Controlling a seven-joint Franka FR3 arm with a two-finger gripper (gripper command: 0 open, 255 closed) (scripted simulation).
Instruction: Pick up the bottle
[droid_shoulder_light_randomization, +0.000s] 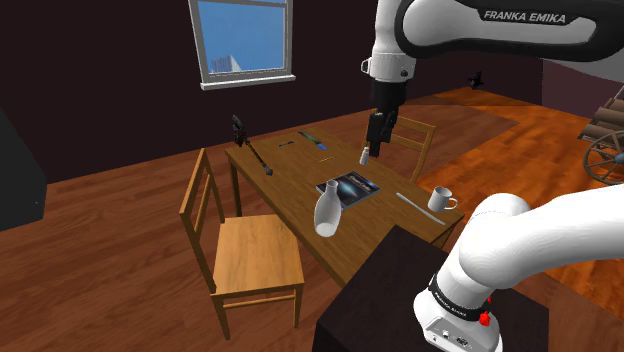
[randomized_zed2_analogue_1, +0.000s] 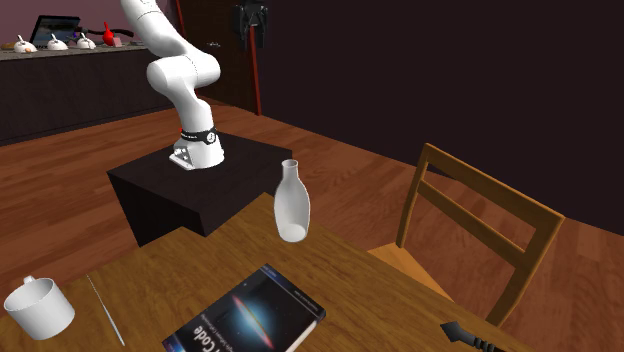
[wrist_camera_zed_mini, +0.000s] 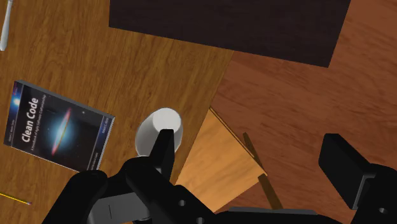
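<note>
Table (wrist_camera_zed_mini: 95, 63), bottle (wrist_camera_zed_mini: 151, 124) partly behind gripper (wrist_camera_zed_mini: 252, 145)

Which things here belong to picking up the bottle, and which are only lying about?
For the job:
- white bottle, upright near the table edge
- gripper, open

Lying about:
- book
- white mug
- thin rod
- wooden chair

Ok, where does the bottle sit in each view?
Shoulder view: bottle at the table's near edge, just below the book.
Second exterior view: bottle at the table's far edge, above the book.
Wrist view: bottle seen from above, between book and table edge.
Shared landmark: the book.
</note>
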